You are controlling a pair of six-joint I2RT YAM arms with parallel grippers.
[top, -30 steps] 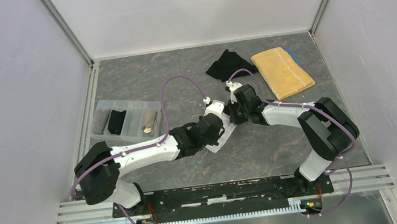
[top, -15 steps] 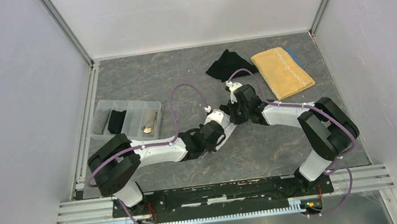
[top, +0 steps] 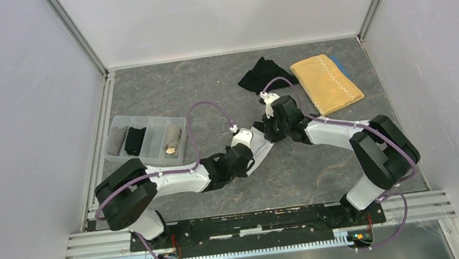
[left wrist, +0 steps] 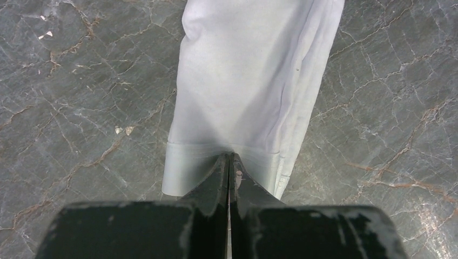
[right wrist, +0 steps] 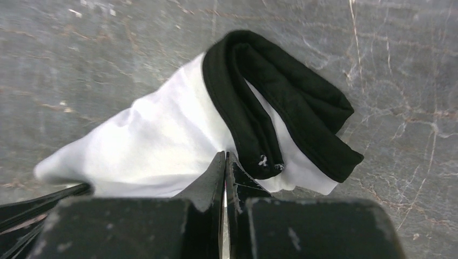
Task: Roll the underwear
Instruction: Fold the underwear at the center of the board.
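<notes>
White underwear point(left wrist: 243, 81) with black waistband point(right wrist: 270, 118), middle of table point(top: 324, 170), between both arms: light, limp, thin cloth, likely slippery, best pinched at hem or waistband; left gripper point(left wrist: 229, 162) clamped on hem, right gripper point(right wrist: 225, 162) closed at waistband end, hold unclear.

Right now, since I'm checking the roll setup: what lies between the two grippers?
The white underwear lies there, seen in the top view; the left gripper pinches its hem, the right gripper its black-banded end.
</notes>
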